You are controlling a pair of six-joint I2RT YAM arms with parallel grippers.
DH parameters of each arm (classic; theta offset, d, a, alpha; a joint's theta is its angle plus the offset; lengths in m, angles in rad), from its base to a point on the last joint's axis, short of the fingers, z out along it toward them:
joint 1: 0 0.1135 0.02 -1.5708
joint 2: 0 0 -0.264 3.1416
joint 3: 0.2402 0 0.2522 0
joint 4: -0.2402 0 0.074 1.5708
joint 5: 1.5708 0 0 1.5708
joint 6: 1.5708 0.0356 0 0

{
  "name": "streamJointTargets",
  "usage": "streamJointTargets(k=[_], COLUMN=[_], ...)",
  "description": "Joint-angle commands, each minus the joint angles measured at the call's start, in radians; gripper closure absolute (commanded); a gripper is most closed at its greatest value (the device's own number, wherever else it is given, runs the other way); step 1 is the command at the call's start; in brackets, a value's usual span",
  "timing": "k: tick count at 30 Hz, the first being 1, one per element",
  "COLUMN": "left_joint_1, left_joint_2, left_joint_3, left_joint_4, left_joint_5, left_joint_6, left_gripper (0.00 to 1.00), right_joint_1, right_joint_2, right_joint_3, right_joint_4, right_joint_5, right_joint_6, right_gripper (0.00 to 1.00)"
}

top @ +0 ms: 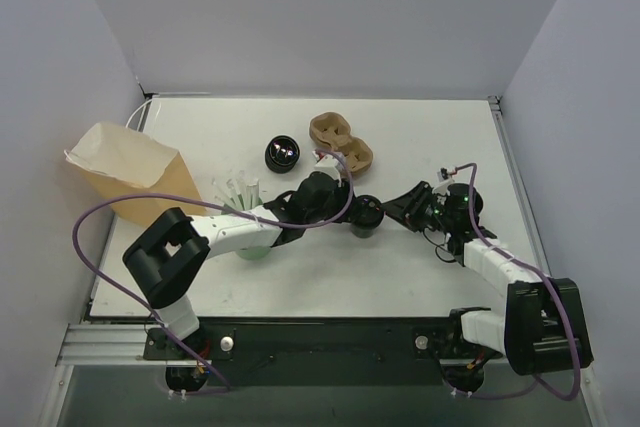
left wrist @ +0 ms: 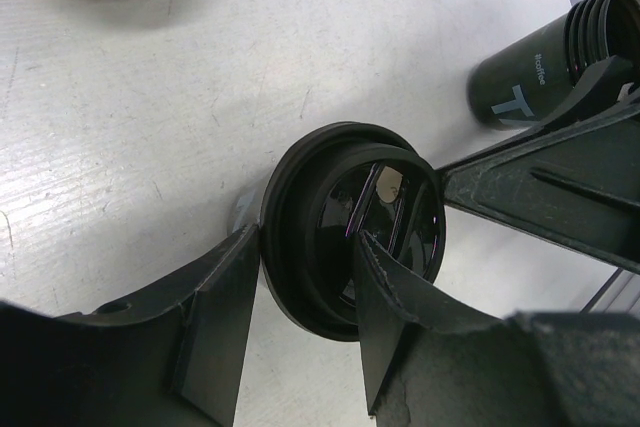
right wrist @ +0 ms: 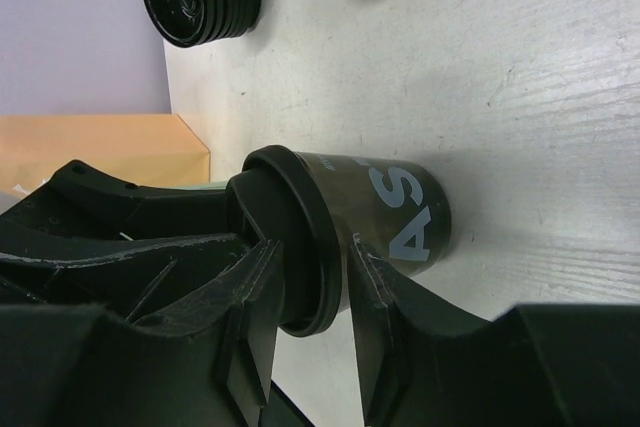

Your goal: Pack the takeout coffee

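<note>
The takeout coffee (top: 366,217), a small round black cup with a black lid, stands upright near the middle of the white table (top: 430,137), between the two arms. The left gripper (left wrist: 305,239) comes at it from the left. One finger lies against the outside of the cup's wall and the other reaches over the lid, so the lid's edge sits between jaws held partly apart. Whether they actually pinch it cannot be told. The right gripper (right wrist: 315,247) meets the cup from the right and is opening at the lid's rim, one finger over the top and one under the rim against the cup's side (pale lettering shows on that side). Behind the cup, farther from the arms, a moulded brown cardboard cup carrier (top: 340,140) lies beside a stack of shiny black lids. A green cup with white straws (top: 238,190) stands under the left arm, and a tan paper bag (top: 130,172) sits at the table's left edge.
</note>
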Motion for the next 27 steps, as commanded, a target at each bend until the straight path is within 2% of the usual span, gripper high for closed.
streamJointTargets(k=[1,5,11,20,27], left_joint_1=[-0.003,0.005,0.005,0.005,0.007], left_joint_2=[0.080,0.086,0.094,0.103,0.111], left_joint_3=[0.000,0.008,0.020,0.036,0.042], left_joint_4=[-0.198,-0.205,-0.245,-0.251,-0.250], left_joint_5=[-0.007,-0.005,-0.001,0.002,0.007], left_joint_6=[0.079,0.097,0.114,0.122,0.120], left_gripper=[0.49,0.50,0.49,0.49,0.49], right_joint_1=[-0.001,-0.020,-0.070,-0.092,-0.090], right_joint_2=[-0.041,-0.098,-0.075,0.000,0.056], right_joint_3=[0.024,0.102,0.163,0.194,0.179], right_joint_4=[-0.200,-0.274,-0.297,-0.292,-0.219], right_joint_5=[-0.001,-0.003,-0.050,-0.064,-0.087], right_joint_6=[-0.074,-0.097,-0.127,-0.150,-0.130], right_gripper=[0.64,0.60,0.60,0.64,0.64])
